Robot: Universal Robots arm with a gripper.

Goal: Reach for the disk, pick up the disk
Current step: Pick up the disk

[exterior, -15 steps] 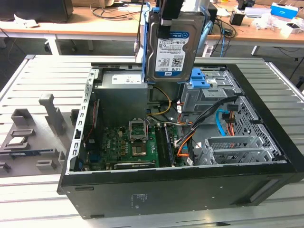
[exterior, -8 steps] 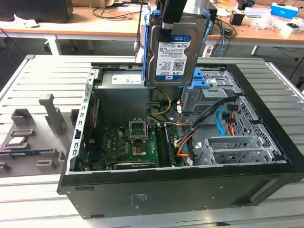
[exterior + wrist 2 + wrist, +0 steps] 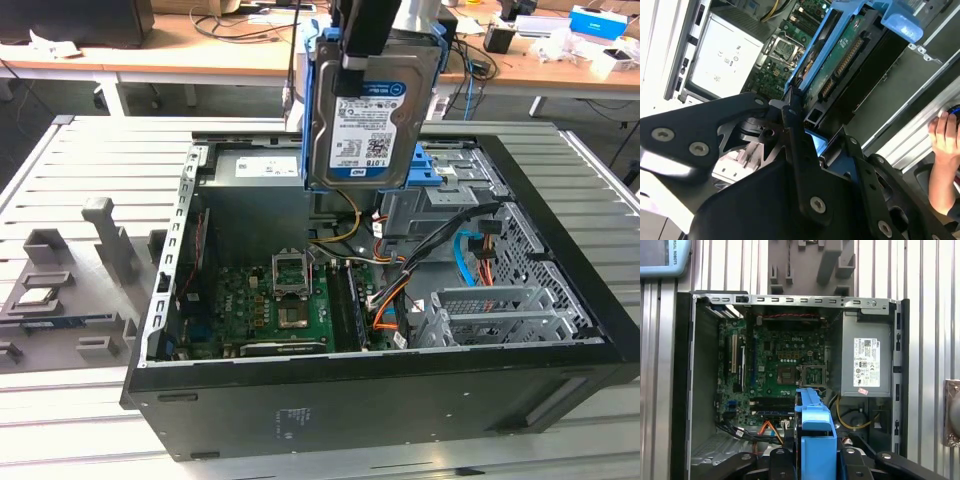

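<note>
The disk (image 3: 362, 125) is held up in the air by the gripper (image 3: 362, 40), above the far part of the open computer case (image 3: 560, 300) — fully lifted clear of the drive bays. It hangs upright, label side turned toward the exterior camera, with the blue rail frame (image 3: 312, 110) seen along both long edges. The gripper is clamped on the disk from above; its black fingers are seen closed against the top edge of the drive in the exterior view.

In the second wrist view the black finger linkage (image 3: 790, 145) is seen pressed onto the disk (image 3: 840, 65), whose green circuit-board underside and blue rail run away from the camera toward the motherboard (image 3: 785, 55). In the first wrist view the blue rail (image 3: 814, 430) is seen edge-on between the gripper parts, with the case interior below it.

Inside the case: motherboard (image 3: 290, 300) with the processor socket (image 3: 290, 270) on the floor of the case, the power supply (image 3: 866, 360) against one wall, orange and blue cables (image 3: 470, 255) near the metal drive cage (image 3: 490, 310) on the exterior view's right.

The case sits on a slatted metal table (image 3: 100, 160). Grey fixtures (image 3: 70, 270) are seen on the table at the exterior view's left, right beside the case. A person's hand (image 3: 946, 135) rests on the table edge in the second wrist view — not touching the disk.
</note>
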